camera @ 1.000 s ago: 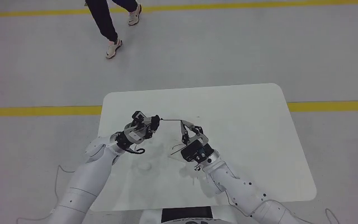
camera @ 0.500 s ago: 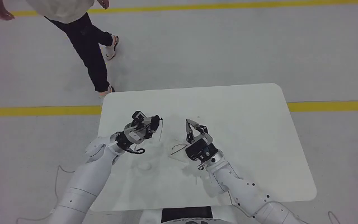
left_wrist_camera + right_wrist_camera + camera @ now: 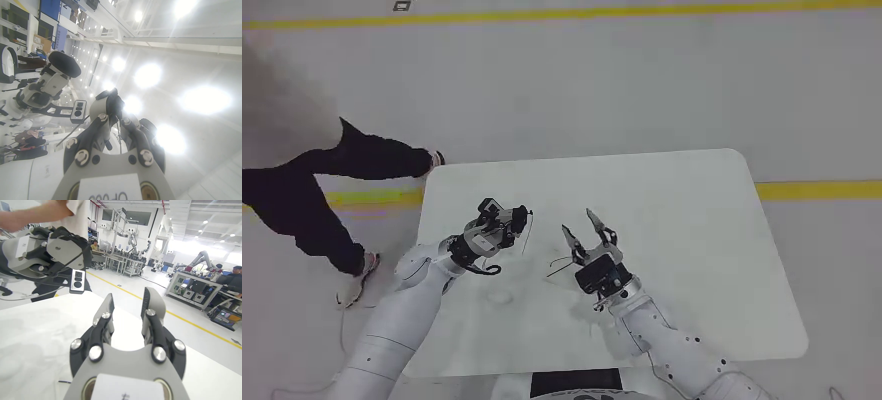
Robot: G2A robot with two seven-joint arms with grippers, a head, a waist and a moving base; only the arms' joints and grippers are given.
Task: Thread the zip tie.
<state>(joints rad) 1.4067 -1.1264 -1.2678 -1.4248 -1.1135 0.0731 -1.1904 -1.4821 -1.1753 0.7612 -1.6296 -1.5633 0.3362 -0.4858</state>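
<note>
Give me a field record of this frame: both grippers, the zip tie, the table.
left gripper: shut on the zip tie, over the table
right gripper: open, empty, facing the left gripper, apart from it
zip tie: thin black strap, one end pinched, the rest free
table: white, rounded corners
black strand: on the table beside the right gripper; cannot tell what it is
threading: not visibly done; right gripper has no hold on the zip tie
</note>
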